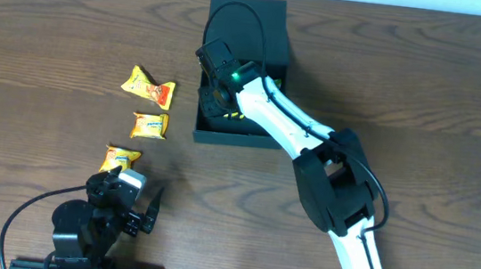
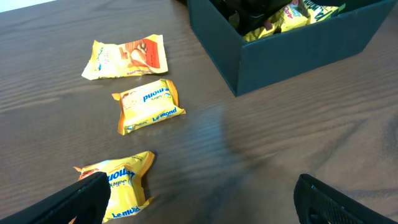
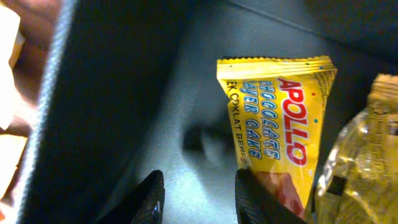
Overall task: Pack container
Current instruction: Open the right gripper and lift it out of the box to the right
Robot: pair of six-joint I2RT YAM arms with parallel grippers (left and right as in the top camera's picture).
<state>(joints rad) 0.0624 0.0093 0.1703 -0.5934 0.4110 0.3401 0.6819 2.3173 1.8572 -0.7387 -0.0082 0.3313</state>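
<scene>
**A:** From the overhead view, where is the container (image 1: 231, 137)?

**B:** It is at the far middle of the wooden table (image 1: 55, 25), and its lid (image 1: 247, 28) is folded back so that the mouth is free. The right gripper (image 1: 218, 96) reaches down into it. I think this is the step of dropping a snack inside. The left gripper (image 1: 137, 197) waits near the front edge, beside three yellow packets (image 1: 149, 126).

**A:** And the left wrist view?

**B:** The left gripper (image 2: 200, 183) stands wide apart and is empty. The nearest packet (image 2: 121, 180) lies just by one finger, so it is probably the next one to take. The packets are crinkled, glossy foil. The container (image 2: 292, 56) has stiff, matte walls of dark teal, and there is yellow inside already.

**A:** The right wrist view?

**B:** The jaws of the right gripper (image 3: 200, 180) are parted and nothing is between them. The Apollo cake packet (image 3: 280, 124) lies flat on the smooth floor of the container (image 3: 106, 93), next to one finger. Another yellow packet (image 3: 367, 155) lies beside it.
</scene>
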